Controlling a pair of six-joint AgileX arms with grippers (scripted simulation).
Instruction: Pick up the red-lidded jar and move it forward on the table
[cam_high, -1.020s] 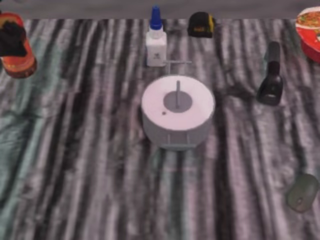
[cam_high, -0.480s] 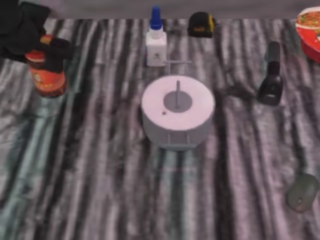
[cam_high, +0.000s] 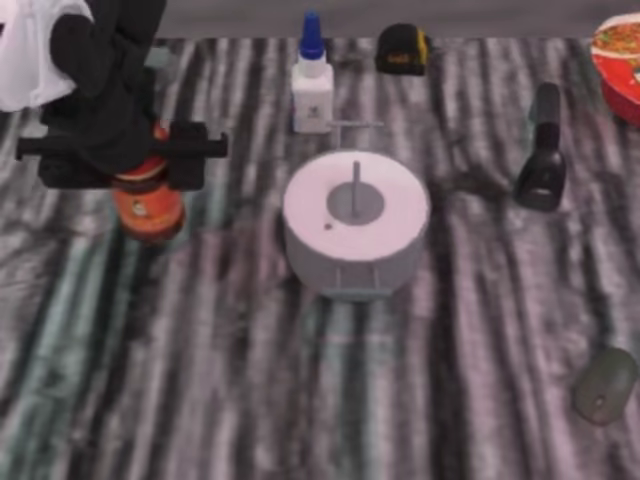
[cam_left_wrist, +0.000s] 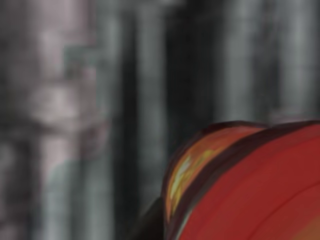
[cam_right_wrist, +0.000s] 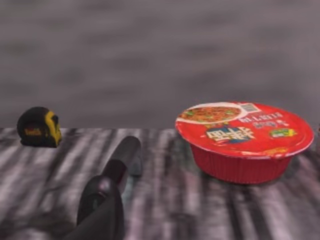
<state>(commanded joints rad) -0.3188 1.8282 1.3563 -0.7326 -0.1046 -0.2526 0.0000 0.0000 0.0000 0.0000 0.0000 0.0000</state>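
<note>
The red-lidded jar (cam_high: 148, 208) sits clamped in the left end effector (cam_high: 122, 155) over the left part of the table (cam_high: 320, 400), in the far half, with the dark wrist and crossbar covering its lid from above so that only the orange-red label shows below them. Whether its base touches the cloth cannot be told. In the left wrist view the jar (cam_left_wrist: 250, 185) fills the near corner, its red lid, dark band and label edge showing against the streaked cloth.

To the jar's right, near the middle of the table, stands a white round drum (cam_high: 356, 222) with a grey post on top. Behind it at the far edge are a white glue bottle (cam_high: 312, 85) with a blue cap and a black-and-yellow tape measure (cam_high: 402, 49). A black scanner (cam_high: 541, 150) lies toward the right, a red noodle bowl (cam_high: 620, 60) in the far right corner, a grey-green mouse (cam_high: 605, 385) near the right front.

The right arm is out of the top view; its wrist camera looks at the scanner (cam_right_wrist: 107, 190), noodle bowl (cam_right_wrist: 245, 140) and tape measure (cam_right_wrist: 39, 127).
</note>
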